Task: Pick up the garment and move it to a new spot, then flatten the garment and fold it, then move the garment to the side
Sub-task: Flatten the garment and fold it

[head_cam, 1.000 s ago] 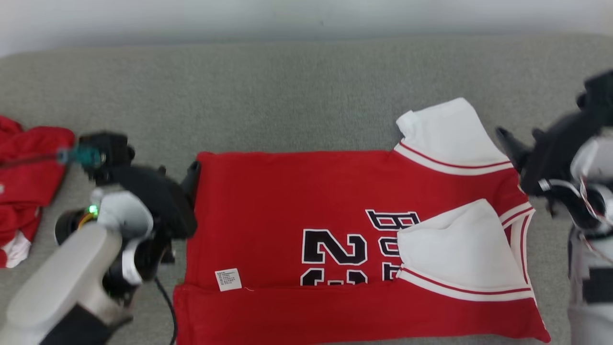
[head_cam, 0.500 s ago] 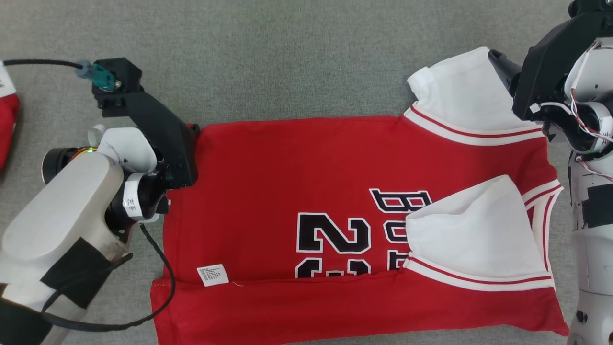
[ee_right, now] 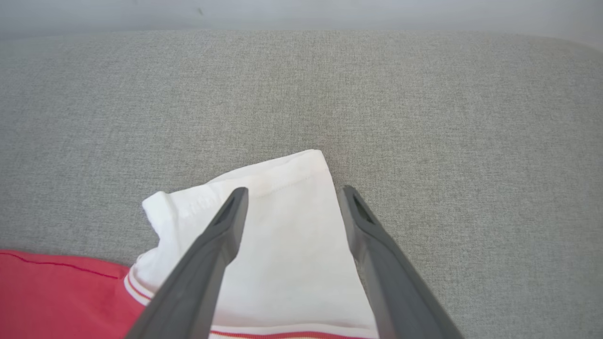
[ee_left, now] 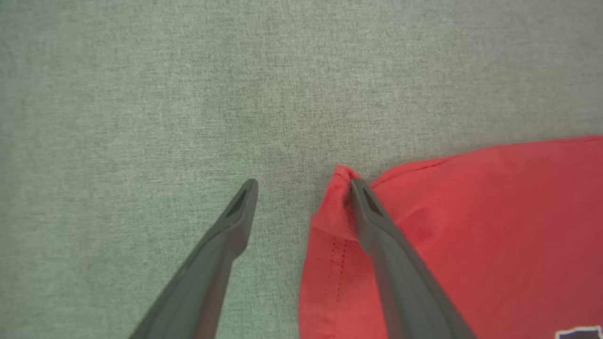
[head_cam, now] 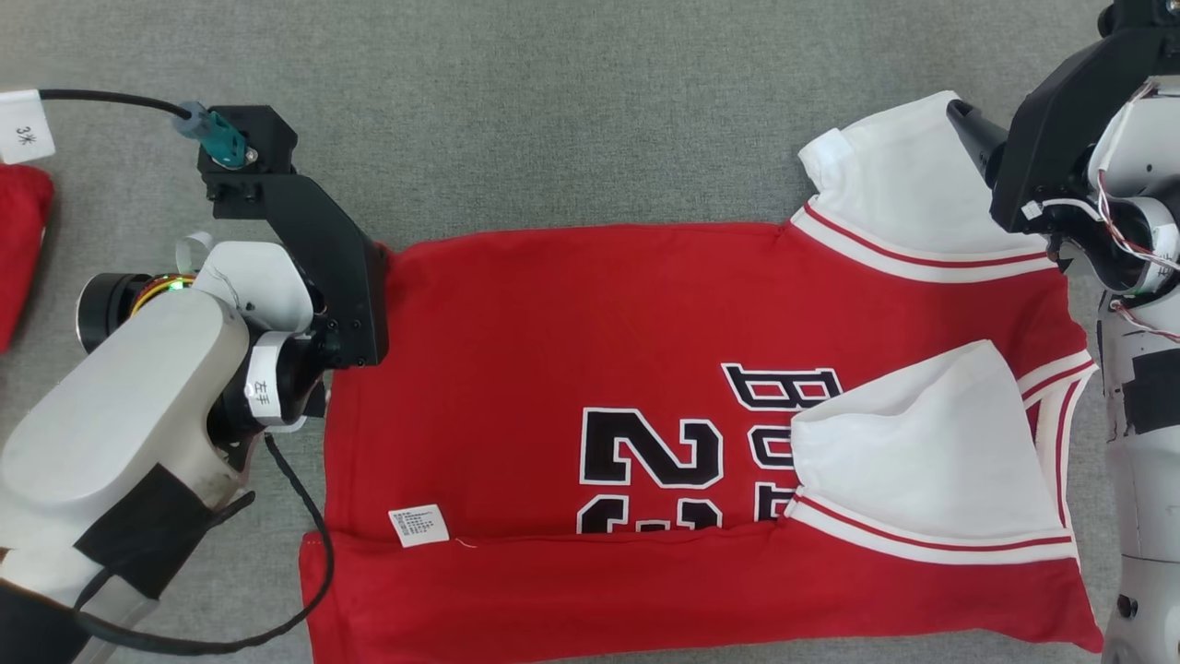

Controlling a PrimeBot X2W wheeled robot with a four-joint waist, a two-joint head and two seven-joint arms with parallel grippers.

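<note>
The garment (head_cam: 590,341), a red jersey with white sleeves and black numerals, lies spread on the grey surface, its near edge folded over. In the left wrist view my left gripper (ee_left: 304,186) stands open at the jersey's far left corner (ee_left: 341,176), and its right finger (ee_left: 377,226) touches the bunched red cloth. My right gripper (ee_right: 294,192) is open above the far white sleeve (ee_right: 292,226), one finger over the cloth and the other at its right edge. One right finger (head_cam: 970,129) lies against that sleeve (head_cam: 894,184) in the head view.
Another red cloth (head_cam: 18,249) lies at the far left edge. A black cable with a white tag (head_cam: 23,124) runs to the left wrist. The grey surface (head_cam: 590,111) stretches beyond the jersey; its back edge meets a pale wall (ee_right: 301,14).
The head camera has tilted down, so the whole picture shifted. My left gripper has closed in on the jersey's far left corner, and my right gripper has come over the white sleeve.
</note>
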